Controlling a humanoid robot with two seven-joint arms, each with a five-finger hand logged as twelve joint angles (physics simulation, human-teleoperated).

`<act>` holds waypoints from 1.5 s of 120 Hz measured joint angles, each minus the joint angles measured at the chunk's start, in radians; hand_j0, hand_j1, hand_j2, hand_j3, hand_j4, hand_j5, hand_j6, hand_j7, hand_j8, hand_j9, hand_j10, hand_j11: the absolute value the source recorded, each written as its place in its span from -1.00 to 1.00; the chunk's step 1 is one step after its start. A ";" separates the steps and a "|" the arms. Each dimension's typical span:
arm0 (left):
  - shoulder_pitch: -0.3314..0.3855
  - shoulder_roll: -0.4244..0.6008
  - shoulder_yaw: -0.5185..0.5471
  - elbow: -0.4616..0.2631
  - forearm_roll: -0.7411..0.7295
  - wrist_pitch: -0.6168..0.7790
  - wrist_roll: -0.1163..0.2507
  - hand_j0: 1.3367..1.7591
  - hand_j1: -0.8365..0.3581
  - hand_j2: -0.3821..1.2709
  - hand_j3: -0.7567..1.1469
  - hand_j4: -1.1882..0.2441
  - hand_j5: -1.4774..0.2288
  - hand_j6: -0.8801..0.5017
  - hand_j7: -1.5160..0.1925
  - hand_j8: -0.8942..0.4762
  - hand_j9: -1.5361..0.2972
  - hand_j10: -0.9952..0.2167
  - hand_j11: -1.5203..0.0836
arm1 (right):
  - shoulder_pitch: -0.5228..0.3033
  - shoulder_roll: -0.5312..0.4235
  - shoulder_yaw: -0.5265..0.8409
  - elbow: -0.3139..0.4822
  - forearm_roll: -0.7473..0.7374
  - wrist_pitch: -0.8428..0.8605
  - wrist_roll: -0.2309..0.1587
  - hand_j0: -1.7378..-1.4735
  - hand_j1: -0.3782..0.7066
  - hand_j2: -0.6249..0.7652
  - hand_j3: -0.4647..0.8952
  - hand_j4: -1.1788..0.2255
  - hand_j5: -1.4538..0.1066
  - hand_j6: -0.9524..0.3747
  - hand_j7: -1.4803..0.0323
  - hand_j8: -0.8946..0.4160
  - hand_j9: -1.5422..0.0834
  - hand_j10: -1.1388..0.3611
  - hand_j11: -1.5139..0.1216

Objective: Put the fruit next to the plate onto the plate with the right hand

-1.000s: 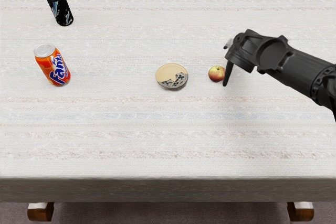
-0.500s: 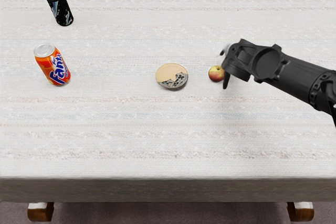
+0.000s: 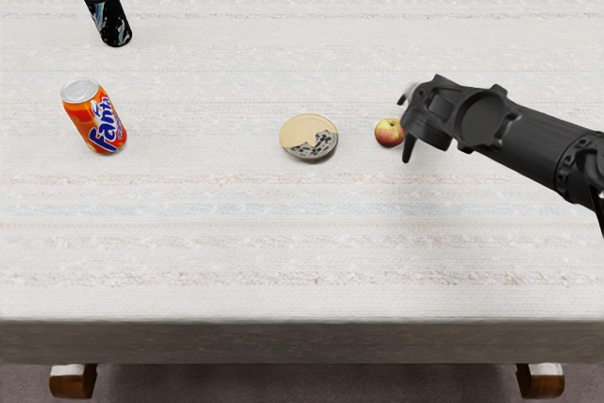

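Right hand (image 3: 422, 118) just right of the apple (image 3: 389, 132), fingers (image 3: 409, 146) loose and pointing down, clasping nothing. Apple on the surface (image 3: 283, 233) near the plate (image 3: 300, 125), to its right, not yet on it.

Best to ease lower and a touch left so as to straddle the fruit, then close from both sides rather than nudge it and risk a roll. Worth lifting clear of the rim before carrying left. Well apart at far left: Fanta can (image 3: 92, 117), black can (image 3: 108, 13).
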 joint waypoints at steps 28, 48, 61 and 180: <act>0.000 0.000 0.000 0.000 0.000 0.000 0.000 0.52 0.98 -0.54 -0.20 0.66 0.73 0.27 0.77 0.30 0.67 0.64 0.89 | 0.010 0.000 0.005 0.036 0.001 0.005 0.000 -0.40 -0.49 -0.16 -0.32 0.38 0.52 0.12 0.60 0.04 0.56 0.24 0.52; 0.000 0.000 0.000 0.000 0.000 0.000 0.000 0.52 0.98 -0.54 -0.20 0.66 0.73 0.27 0.77 0.30 0.67 0.64 0.89 | 0.015 0.000 0.005 0.038 0.000 -0.001 0.000 -0.40 -0.51 -0.16 -0.32 0.39 0.53 0.13 0.62 0.06 0.58 0.25 0.54; 0.000 0.000 0.000 0.000 0.000 0.000 0.000 0.52 0.98 -0.54 -0.20 0.66 0.73 0.27 0.77 0.30 0.67 0.64 0.89 | 0.015 0.000 0.006 0.041 0.002 -0.001 0.000 -0.40 -0.52 -0.15 -0.32 0.40 0.54 0.14 0.62 0.06 0.59 0.26 0.54; 0.000 0.000 0.000 0.000 0.000 0.000 0.000 0.52 0.98 -0.54 -0.21 0.66 0.73 0.27 0.77 0.30 0.67 0.64 0.89 | -0.067 0.000 0.334 -0.065 0.021 0.031 -0.001 -0.26 0.44 0.29 -0.32 0.06 -0.57 -0.07 -0.48 -0.45 -0.46 -0.55 -0.50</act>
